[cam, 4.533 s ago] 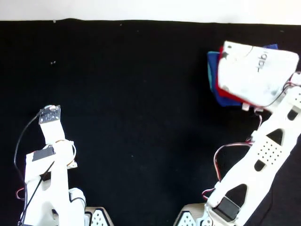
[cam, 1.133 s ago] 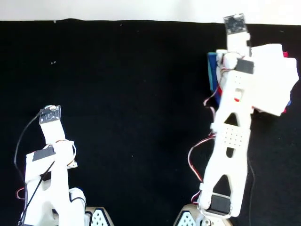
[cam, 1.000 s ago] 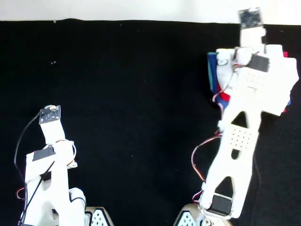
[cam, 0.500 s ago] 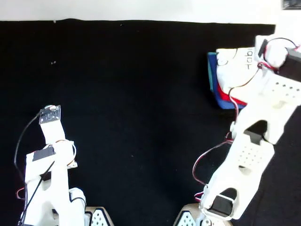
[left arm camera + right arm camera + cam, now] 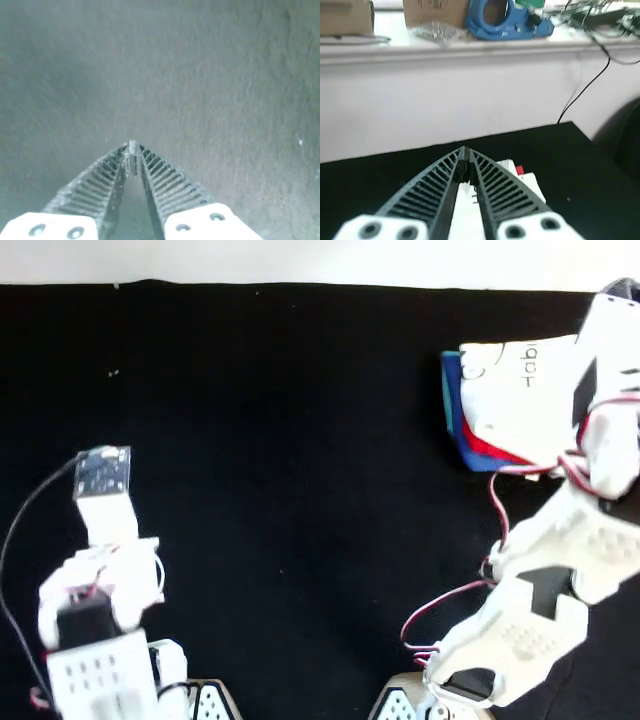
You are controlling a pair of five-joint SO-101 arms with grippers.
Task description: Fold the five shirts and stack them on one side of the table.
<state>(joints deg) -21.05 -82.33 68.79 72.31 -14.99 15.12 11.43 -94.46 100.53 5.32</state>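
While high view shows stacked shirts [image 5: 510, 405], right wrist view, right pincer [image 5: 463, 155] closed

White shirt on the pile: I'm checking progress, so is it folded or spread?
Folded: the white shirt lies as a compact rectangle atop the red shirt and blue shirt.

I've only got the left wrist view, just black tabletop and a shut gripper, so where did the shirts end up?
Observer: The high view shows a stack of folded shirts at the far right of the table.
Operator: What's on top of it?
Observer: A white shirt, with the edges of a red shirt and a blue shirt showing beneath it.
Operator: Is the other arm holding one?
Observer: No. In its own wrist view the right gripper is shut with nothing between its fingers.
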